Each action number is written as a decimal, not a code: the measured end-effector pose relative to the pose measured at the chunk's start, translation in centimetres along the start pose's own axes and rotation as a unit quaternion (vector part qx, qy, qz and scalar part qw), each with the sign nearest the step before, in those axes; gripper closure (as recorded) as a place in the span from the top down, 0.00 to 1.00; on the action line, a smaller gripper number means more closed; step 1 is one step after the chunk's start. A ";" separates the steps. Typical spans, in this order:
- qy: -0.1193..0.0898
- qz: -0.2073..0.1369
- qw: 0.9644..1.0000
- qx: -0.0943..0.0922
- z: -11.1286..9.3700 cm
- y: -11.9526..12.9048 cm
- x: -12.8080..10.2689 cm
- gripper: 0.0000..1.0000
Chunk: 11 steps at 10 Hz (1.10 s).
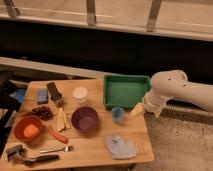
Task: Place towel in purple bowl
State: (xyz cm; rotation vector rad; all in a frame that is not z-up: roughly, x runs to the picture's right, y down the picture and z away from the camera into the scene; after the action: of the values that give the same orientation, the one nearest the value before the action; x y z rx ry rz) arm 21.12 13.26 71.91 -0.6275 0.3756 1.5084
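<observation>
The gripper hovers beside the blue cup, jaws wide, holding nothing; the towel lies crumpled at the table's front. The purple bowl sits nearby, apart.

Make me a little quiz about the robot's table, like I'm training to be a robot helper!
1. True or false: the towel already lies inside the purple bowl.
2. Pick one: what stands closest to the end effector, which hangs open by the right edge of the table? A) the orange bowl B) the small blue cup C) the white cup
3. Fill in: the tray behind the small blue cup is coloured ____.

Key
1. False: the towel lies on the table, in front of the purple bowl and to its right.
2. B
3. green
</observation>
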 end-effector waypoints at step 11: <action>0.032 -0.043 0.998 0.036 0.9 2.1 -0.2 0.78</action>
State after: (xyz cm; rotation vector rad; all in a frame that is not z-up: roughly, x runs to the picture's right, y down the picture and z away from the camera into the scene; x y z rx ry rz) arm 18.89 13.55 72.46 -0.6280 0.4452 1.3899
